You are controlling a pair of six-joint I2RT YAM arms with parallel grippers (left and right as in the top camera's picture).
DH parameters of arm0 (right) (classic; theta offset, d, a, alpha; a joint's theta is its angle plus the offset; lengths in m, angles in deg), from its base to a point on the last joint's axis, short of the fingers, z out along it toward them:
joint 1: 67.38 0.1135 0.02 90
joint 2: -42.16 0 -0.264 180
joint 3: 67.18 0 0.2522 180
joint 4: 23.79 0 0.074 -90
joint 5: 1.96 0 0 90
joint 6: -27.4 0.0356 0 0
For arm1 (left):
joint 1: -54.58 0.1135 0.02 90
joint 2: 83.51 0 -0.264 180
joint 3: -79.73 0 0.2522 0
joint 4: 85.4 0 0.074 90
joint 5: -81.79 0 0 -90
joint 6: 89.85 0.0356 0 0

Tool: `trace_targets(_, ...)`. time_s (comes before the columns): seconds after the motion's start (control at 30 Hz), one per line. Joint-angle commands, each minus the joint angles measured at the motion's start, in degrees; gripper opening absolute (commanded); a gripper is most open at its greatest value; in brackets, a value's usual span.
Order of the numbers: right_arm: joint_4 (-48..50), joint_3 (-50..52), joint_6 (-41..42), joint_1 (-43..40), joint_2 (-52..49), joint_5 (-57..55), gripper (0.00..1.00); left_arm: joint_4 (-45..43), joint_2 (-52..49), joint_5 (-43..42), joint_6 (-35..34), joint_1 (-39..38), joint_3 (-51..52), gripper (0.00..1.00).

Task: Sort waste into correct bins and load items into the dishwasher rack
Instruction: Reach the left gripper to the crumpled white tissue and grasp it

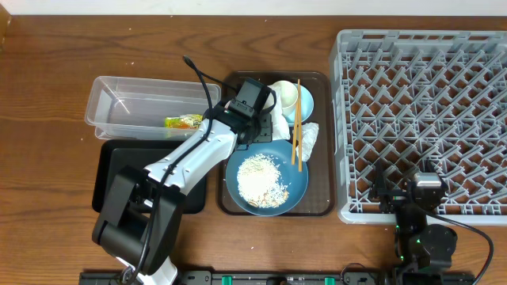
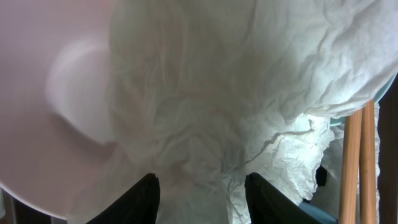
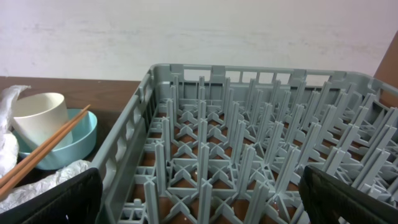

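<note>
Left gripper (image 2: pixel 202 190): fingers (image 2: pixel 140 202) straddling crumpled napkin (image 2: pixel 249 93) at tray's (image 1: pixel 318 198) far end; clamped or not, cannot tell. Napkin hiding much of bowl (image 2: pixel 37 93). Right gripper (image 3: pixel 199 196): jaws standing wide apart at rack's (image 3: pixel 217 70) near edge.

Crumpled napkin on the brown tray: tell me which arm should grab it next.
Left. Its claw is right at the napkin, fingers apart on either side of it, beside the pinkish bowl. The right claw stands open at the dishwasher rack, away from it.
</note>
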Motion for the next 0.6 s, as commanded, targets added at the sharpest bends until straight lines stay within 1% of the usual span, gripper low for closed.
trace_targets(0.0,-0.2,0.1,-0.2,-0.2,0.2,0.2,0.99,0.4,-0.4,0.9,0.3,-0.1,0.5,0.48)
trace_targets(0.27,-0.2,0.1,-0.2,-0.2,0.2,0.2,0.99,3.5,-0.4,0.9,0.3,-0.1,0.5,0.45)
trace_targets(0.4,-0.2,0.1,-0.2,-0.2,0.2,0.2,0.99,3.3,-0.4,0.9,0.3,-0.1,0.5,0.33)
trace_targets(0.5,-0.2,0.1,-0.2,-0.2,0.2,0.2,0.99,3.1,-0.4,0.9,0.3,-0.1,0.5,0.26)
trace_targets(0.57,-0.2,0.1,-0.2,-0.2,0.2,0.2,0.99,2.8,-0.4,0.9,0.3,-0.1,0.4,0.19)
